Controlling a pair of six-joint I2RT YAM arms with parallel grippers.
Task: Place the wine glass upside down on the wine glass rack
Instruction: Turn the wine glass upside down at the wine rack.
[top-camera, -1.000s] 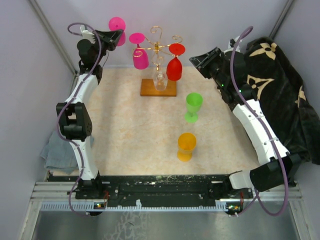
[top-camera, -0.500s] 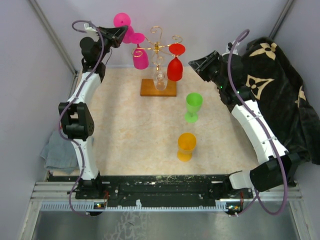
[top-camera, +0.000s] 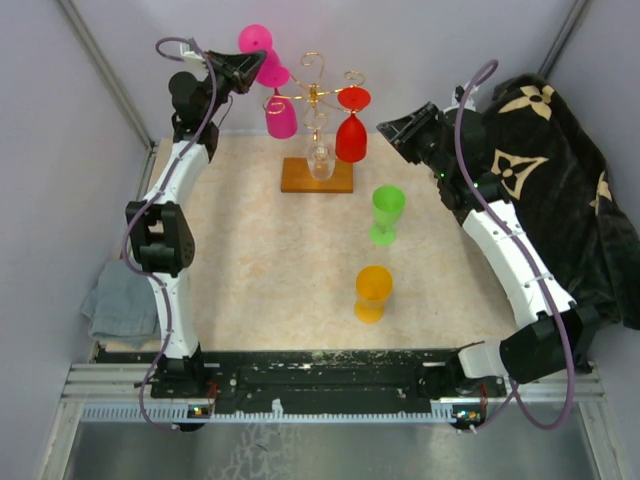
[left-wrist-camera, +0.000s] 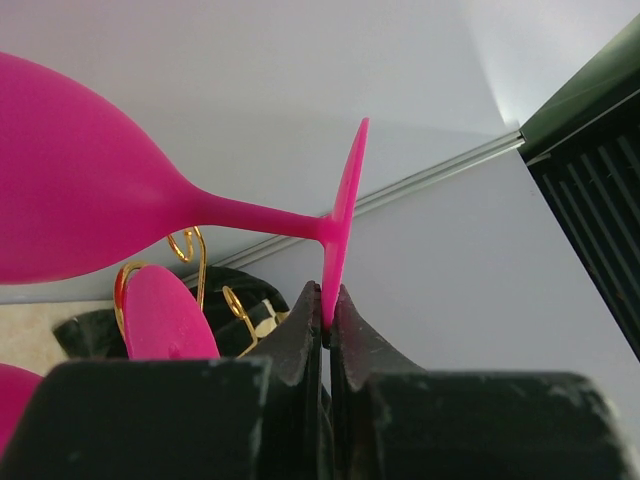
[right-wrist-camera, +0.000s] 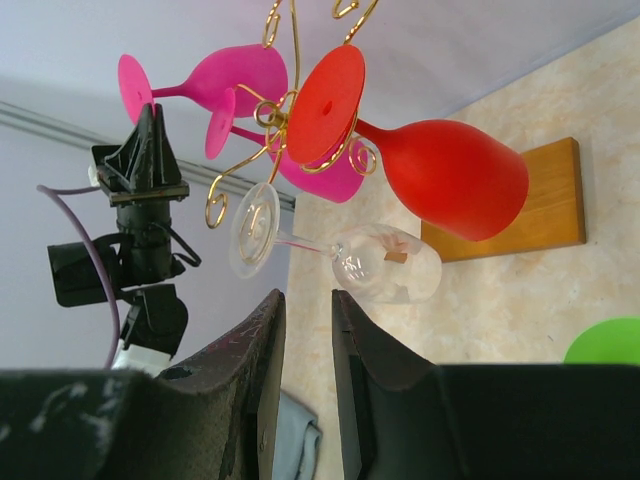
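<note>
Left jaws were shut on the foot rim of the pink glass (left-wrist-camera: 90, 215), held sideways, up beside the rack (top-camera: 298, 180); right jaws part open, empty. Rim-only pinch could slip; bowl could knock the hung glass (top-camera: 281, 118)

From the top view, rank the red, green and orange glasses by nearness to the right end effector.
1. Red glass, hanging on the rack.
2. Green glass, upright on the table.
3. Orange glass, further toward the near edge.
</note>
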